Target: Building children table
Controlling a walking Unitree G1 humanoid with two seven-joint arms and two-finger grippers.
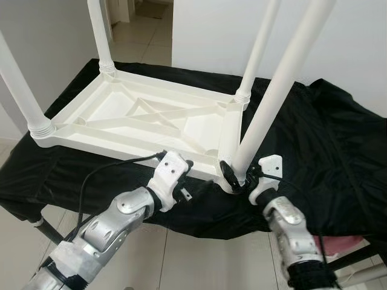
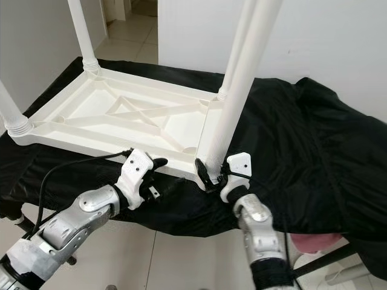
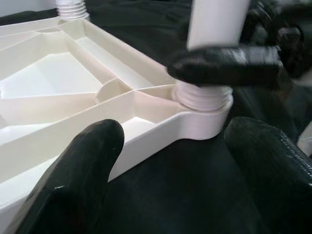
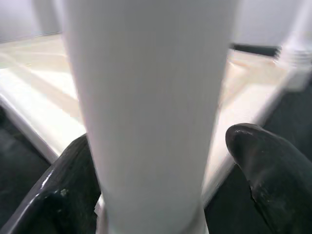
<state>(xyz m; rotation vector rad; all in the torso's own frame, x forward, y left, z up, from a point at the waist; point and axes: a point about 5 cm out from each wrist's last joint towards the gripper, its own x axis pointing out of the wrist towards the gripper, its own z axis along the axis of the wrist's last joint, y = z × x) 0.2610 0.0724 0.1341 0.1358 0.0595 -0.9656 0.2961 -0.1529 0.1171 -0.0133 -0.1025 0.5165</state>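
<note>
White tabletop [image 1: 145, 118] lies upside down on black cloth [image 1: 338, 151], all 4 legs standing in corner sockets. Right gripper [image 1: 234, 176] fingers around near leg [image 1: 275, 90] at base, prob final tightening. Left gripper [image 1: 184, 175] spread open, empty, beside near edge. Flip left.

Both silver arms reach forward and slightly inward, wrists raised. The left hand [image 1: 184, 175] hangs with its two black fingers [image 3: 83, 161] spread wide apart, gripping nothing. The right hand [image 1: 237, 177] stands a little farther forward, its white wrist block tilted upward, its black fingers [image 4: 265, 161] set one on either side of the white leg [image 4: 151, 112] at its base.
</note>
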